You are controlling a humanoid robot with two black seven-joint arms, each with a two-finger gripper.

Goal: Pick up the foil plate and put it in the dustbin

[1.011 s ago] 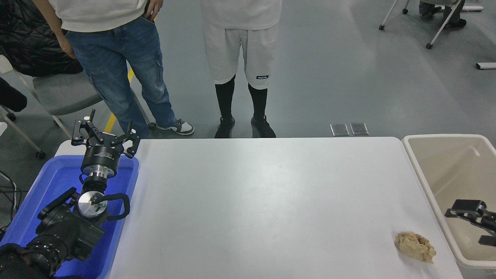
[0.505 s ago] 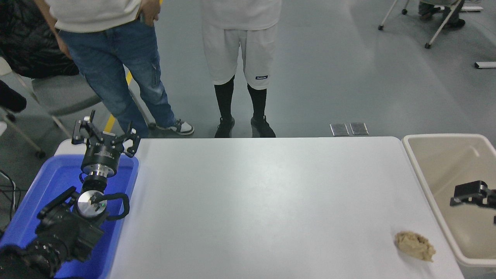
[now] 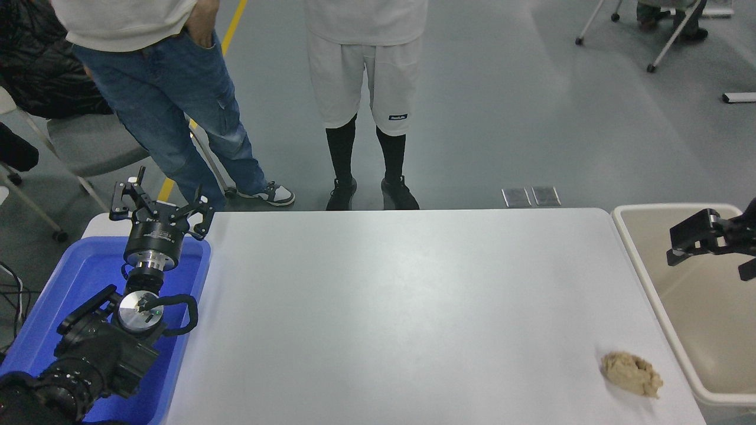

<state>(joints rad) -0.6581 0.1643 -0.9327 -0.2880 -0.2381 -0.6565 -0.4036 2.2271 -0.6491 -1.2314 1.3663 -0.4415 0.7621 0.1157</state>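
Head view, right claw (image 3: 703, 243) above dustbin (image 3: 679, 330), left claw (image 3: 159, 203) parked.

1. You are looking at a lab or test hall: a bare grey floor (image 3: 502, 118) with a yellow line (image 3: 233, 20).
2. Wheeled chair legs (image 3: 614, 23) stand at the far right.
3. Two people (image 3: 366, 88) stand watching at the white table (image 3: 384, 307).

Bright, even overhead lighting. Broad soft sheen across the middle of the white table (image 3: 401, 307); no hard glare. Shadows faint and diffuse: a small one beside the tan paper wad (image 3: 632, 373), near right. Focus sharp throughout; slight softness at the right gripper (image 3: 697, 239).
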